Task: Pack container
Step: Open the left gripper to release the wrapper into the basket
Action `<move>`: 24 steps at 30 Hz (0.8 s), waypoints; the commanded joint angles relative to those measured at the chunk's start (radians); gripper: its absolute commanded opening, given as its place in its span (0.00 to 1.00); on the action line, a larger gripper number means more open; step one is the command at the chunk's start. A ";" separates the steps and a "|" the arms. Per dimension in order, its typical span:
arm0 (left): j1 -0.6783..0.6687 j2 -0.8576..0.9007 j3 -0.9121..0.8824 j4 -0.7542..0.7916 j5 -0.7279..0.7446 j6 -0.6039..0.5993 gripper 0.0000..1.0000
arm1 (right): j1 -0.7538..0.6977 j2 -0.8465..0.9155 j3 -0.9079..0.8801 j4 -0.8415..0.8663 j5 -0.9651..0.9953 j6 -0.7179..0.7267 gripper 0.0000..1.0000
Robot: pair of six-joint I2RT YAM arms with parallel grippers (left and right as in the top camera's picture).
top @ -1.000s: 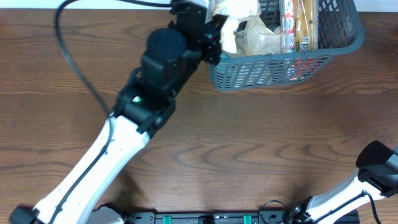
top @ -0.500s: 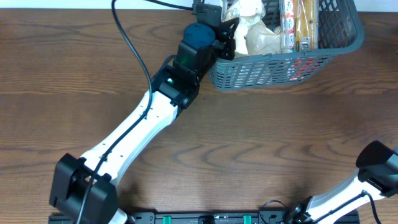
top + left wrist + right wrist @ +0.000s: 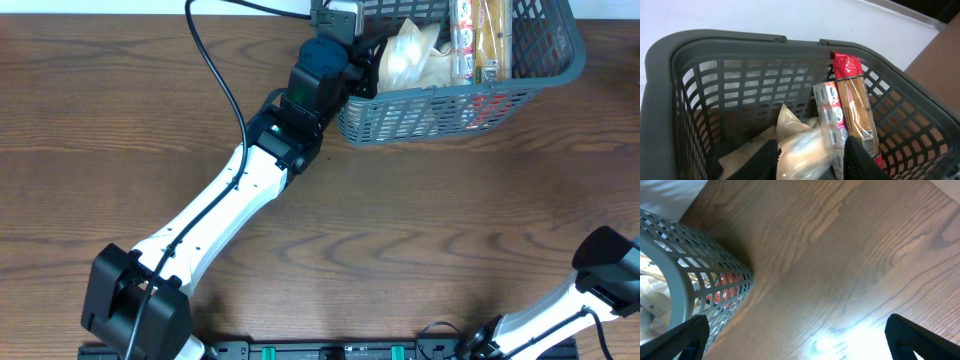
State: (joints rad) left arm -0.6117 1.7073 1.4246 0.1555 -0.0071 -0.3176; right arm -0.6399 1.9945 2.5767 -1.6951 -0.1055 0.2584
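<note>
The dark grey-blue slotted container (image 3: 450, 110) stands at the table's far edge. It also shows in the left wrist view (image 3: 715, 37) and the right wrist view (image 3: 675, 275). Inside lie a long cracker pack (image 3: 490, 35) (image 3: 855, 110), a white packet (image 3: 462, 40) (image 3: 832, 112) and a clear plastic bag (image 3: 405, 60). My left gripper (image 3: 365, 55) is over the container's left end. Its fingers (image 3: 811, 165) are spread, and the blurred clear bag (image 3: 805, 155) is between them over the basket floor. My right gripper (image 3: 797, 340) is open and empty above bare table.
The wooden table (image 3: 420, 230) spreads in front of the container. A black cable (image 3: 215, 70) loops over the table's left part. The right arm (image 3: 605, 260) is at the front right corner. A white wall (image 3: 790, 15) is behind the container.
My left arm has lowered its gripper over the container's left end. The clear bag has moved from the gripper down into the container. The right arm has not moved.
</note>
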 commanded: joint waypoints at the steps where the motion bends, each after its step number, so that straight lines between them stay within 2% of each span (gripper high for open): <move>1: -0.001 -0.012 0.035 0.003 -0.005 -0.002 0.33 | 0.006 0.007 -0.002 -0.003 -0.008 -0.013 0.99; 7: 0.000 -0.018 0.035 0.004 -0.006 0.027 0.35 | 0.006 0.007 -0.002 -0.003 -0.035 -0.013 0.99; 12: 0.001 -0.075 0.035 0.002 -0.023 0.150 0.45 | 0.006 0.007 -0.002 -0.003 -0.147 -0.083 0.99; 15: 0.001 -0.152 0.035 -0.028 -0.086 0.223 0.49 | 0.006 0.006 -0.002 -0.002 -0.164 -0.097 0.99; 19: 0.001 -0.299 0.035 -0.161 -0.234 0.307 0.52 | 0.006 -0.003 0.002 -0.003 -0.165 -0.119 0.99; 24: 0.001 -0.490 0.035 -0.373 -0.414 0.329 0.52 | 0.006 -0.066 0.002 0.001 -0.165 -0.145 0.99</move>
State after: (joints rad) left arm -0.6117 1.3018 1.4338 -0.1623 -0.2630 -0.0422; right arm -0.6399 1.9907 2.5767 -1.6936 -0.2539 0.1539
